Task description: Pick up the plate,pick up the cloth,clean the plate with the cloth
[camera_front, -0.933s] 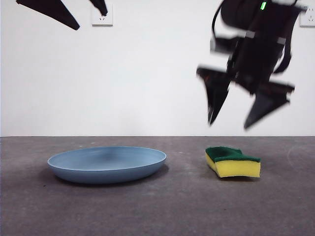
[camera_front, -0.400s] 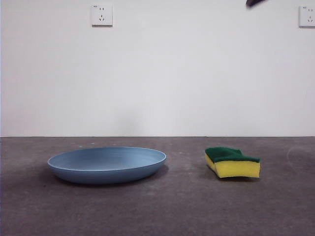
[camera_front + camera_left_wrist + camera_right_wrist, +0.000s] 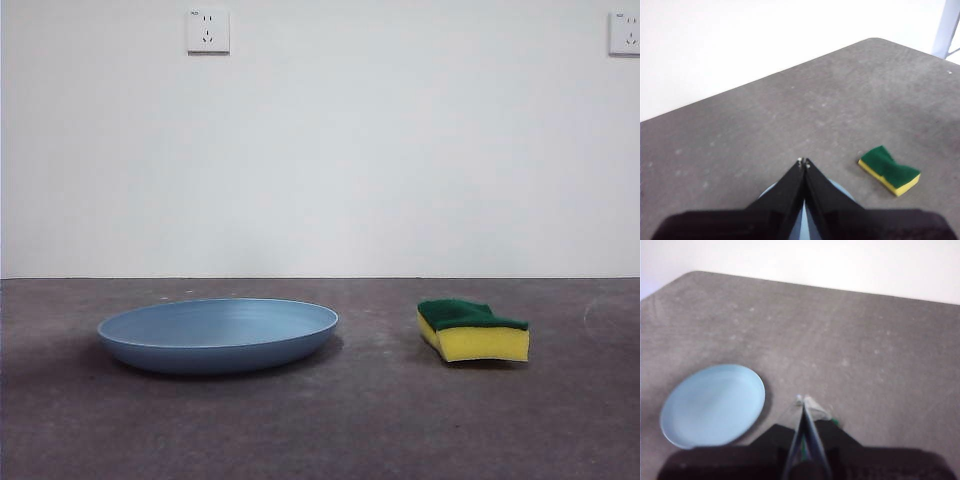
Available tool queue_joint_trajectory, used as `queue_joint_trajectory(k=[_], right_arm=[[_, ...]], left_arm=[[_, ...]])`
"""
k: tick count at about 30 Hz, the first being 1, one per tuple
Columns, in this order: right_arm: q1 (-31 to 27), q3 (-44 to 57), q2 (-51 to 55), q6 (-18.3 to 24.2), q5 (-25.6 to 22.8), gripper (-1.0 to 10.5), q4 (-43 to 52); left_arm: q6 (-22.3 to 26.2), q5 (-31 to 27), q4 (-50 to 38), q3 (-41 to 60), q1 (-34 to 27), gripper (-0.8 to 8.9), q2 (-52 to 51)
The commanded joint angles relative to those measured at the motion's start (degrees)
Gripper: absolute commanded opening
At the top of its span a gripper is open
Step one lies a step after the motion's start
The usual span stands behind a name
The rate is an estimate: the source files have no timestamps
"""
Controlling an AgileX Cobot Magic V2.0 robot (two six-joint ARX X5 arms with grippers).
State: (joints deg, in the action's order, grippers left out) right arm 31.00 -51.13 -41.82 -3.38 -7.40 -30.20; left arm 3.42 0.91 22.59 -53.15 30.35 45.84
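Here, 1 plate (image 3: 218,335) and 1 cloth (image 3: 473,330) lie well apart.

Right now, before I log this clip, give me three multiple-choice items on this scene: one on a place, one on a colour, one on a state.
1. Where does the sponge lie?
A. on the plate
B. on the table, apart from the plate
C. in a gripper

2. What colour is the plate?
A. light blue
B. red
C. white

3. How do the left gripper's jaws stand?
A. wide open
B. clamped on the sponge
C. shut on nothing

Answers: 1 B, bare table shows between sponge and plate. 2 A, the front and right wrist views agree. 3 C, the tips meet in the left wrist view.
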Motion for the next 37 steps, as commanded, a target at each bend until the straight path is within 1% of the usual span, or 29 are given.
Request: queue_joint_trajectory(k=[1,3,5,7,8,15,25,26,27,29,32,37], right_arm=[[0.70,6.14,4.48,0.31,-2.19,-0.1,3.08],[0.90,9.20,6.86,0.28,-2.05,-0.1,4.79],[0.96,11.32,8.59,0.17,-2.03,-0.1,4.85],[0.94,11.43,8.61,-1.36,-2.08,-0.1,3.85],[0.94,11.43,8.59,-1.46,-2.08,0.0,3.82],[0.94,11.43,8.37,-1.51,-1.95,0.0,3.82],[0.94,11.43,8.48,-1.51,-1.97,0.0,3.82],[0.94,11.41,8.46,-1.51,-1.99,0.0,3.80],[0.94,11.43,8.46,-1.51,-1.99,0.0,3.82],[0.94,11.41,8.48,-1.51,-1.97,0.0,3.80],[0.94,11.41,8.50,-1.51,-1.97,0.0,3.80],[0.94,11.41,8.48,-1.51,-1.97,0.0,3.80]], left_arm=[[-1.70,-2.19,-4.50,8.33,0.15,-0.08,-5.07],[-2.95,-3.78,-6.82,12.50,0.15,-0.08,-7.93],[-3.89,-4.20,-8.37,15.96,0.15,-0.08,-10.86],[-5.55,-3.76,-6.69,16.70,0.15,-0.03,-12.07],[-6.21,-3.56,-5.42,16.66,0.15,-0.03,-12.11],[-6.27,-3.78,0.07,16.66,0.09,-0.03,-10.80],[-6.16,-3.78,0.70,16.66,0.09,-0.03,-9.51],[-3.48,-4.28,0.68,16.68,0.09,-0.03,-9.55],[0.35,-5.62,0.39,16.68,-0.11,-0.03,-10.01],[2.97,-7.78,0.42,16.81,-1.11,-0.03,-11.80],[2.73,-7.43,-0.52,17.59,-4.17,-0.03,-14.91],[2.62,-0.17,-5.97,23.12,-11.67,-0.03,-21.00]])
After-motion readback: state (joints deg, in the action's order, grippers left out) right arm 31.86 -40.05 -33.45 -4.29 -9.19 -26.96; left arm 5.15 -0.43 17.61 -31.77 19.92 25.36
